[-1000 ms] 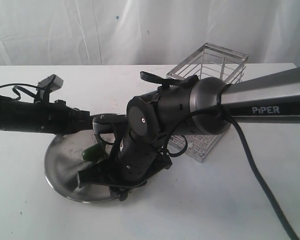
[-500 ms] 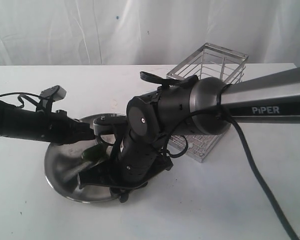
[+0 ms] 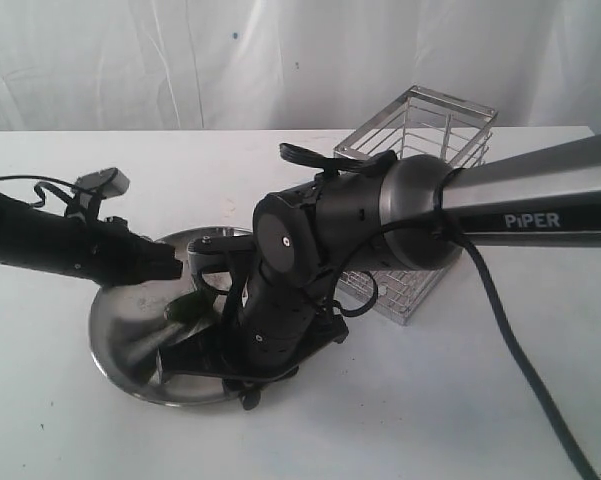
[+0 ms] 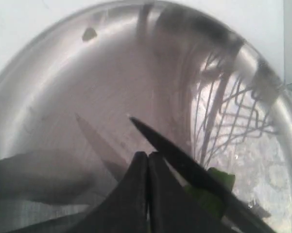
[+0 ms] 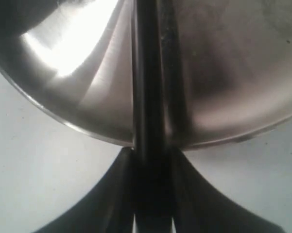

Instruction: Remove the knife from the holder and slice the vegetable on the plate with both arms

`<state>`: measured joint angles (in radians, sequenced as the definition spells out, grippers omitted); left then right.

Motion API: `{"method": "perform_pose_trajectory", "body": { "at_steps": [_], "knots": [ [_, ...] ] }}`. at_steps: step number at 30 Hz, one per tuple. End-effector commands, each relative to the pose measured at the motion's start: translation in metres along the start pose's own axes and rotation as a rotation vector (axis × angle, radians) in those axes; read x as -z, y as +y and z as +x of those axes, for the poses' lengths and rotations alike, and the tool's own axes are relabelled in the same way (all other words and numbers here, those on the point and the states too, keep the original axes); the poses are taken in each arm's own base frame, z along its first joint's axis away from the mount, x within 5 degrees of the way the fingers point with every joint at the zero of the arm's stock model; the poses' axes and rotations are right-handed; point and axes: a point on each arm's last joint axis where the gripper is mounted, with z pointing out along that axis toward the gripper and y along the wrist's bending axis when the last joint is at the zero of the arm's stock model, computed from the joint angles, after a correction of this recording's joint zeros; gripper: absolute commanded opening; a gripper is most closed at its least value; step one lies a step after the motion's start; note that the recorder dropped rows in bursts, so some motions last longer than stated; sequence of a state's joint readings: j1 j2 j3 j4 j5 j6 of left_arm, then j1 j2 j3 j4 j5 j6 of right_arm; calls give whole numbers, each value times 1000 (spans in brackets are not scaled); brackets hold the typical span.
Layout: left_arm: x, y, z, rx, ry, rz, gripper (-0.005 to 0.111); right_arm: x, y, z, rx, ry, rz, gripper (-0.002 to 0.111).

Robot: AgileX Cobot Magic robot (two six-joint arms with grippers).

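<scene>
The steel plate (image 3: pixel 120 330) lies on the white table with the green vegetable (image 3: pixel 185 310) on it. My right gripper (image 3: pixel 185 358) reaches down over the plate's near rim, shut on the black knife (image 5: pixel 146 73), whose handle sits between its fingers (image 5: pixel 121 194). In the left wrist view the knife's blade (image 4: pixel 175 150) lies slanted across the vegetable (image 4: pixel 218 180). My left gripper (image 4: pixel 148 155) is shut with nothing between its fingertips, low over the plate (image 4: pixel 63 87) right beside the blade and vegetable. In the exterior view the right wrist hides most of the knife.
The chrome wire holder (image 3: pixel 420 130) stands behind the right arm, to the right of the plate. The grey "PiPER" link (image 3: pixel 540 215) and its cable (image 3: pixel 520 350) cross the right side of the table. White curtain behind.
My left arm has dipped lower and drawn back slightly to the left over the plate. The right gripper with the knife has barely moved at the plate's near rim.
</scene>
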<state>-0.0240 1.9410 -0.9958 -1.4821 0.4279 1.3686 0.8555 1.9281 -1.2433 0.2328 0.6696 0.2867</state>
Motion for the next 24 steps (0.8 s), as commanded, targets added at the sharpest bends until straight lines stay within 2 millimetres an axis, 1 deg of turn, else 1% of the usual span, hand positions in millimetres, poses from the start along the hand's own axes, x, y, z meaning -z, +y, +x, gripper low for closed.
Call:
{"method": "perform_pose_trajectory", "body": {
  "at_steps": [1, 3, 6, 9, 15, 18, 24],
  "knots": [
    [28, -23, -24, -4, -126, 41, 0, 0, 0, 1, 9, 12, 5, 0],
    [27, -31, -27, 11, -170, 122, 0, 0, 0, 1, 9, 12, 5, 0],
    [10, -31, -18, 10, -128, 111, 0, 0, 0, 1, 9, 8, 4, 0],
    [-2, -30, -13, 10, -118, 118, 0, 0, 0, 1, 9, 6, 3, 0],
    [-19, -13, 2, 22, -62, 44, 0, 0, 0, 1, 9, 8, 3, 0],
    [-28, -7, 10, 26, -32, 38, 0, 0, 0, 1, 9, 9, 4, 0],
    [-37, 0, 23, 4, 42, 40, 0, 0, 0, 1, 9, 9, 4, 0]
  ]
}}
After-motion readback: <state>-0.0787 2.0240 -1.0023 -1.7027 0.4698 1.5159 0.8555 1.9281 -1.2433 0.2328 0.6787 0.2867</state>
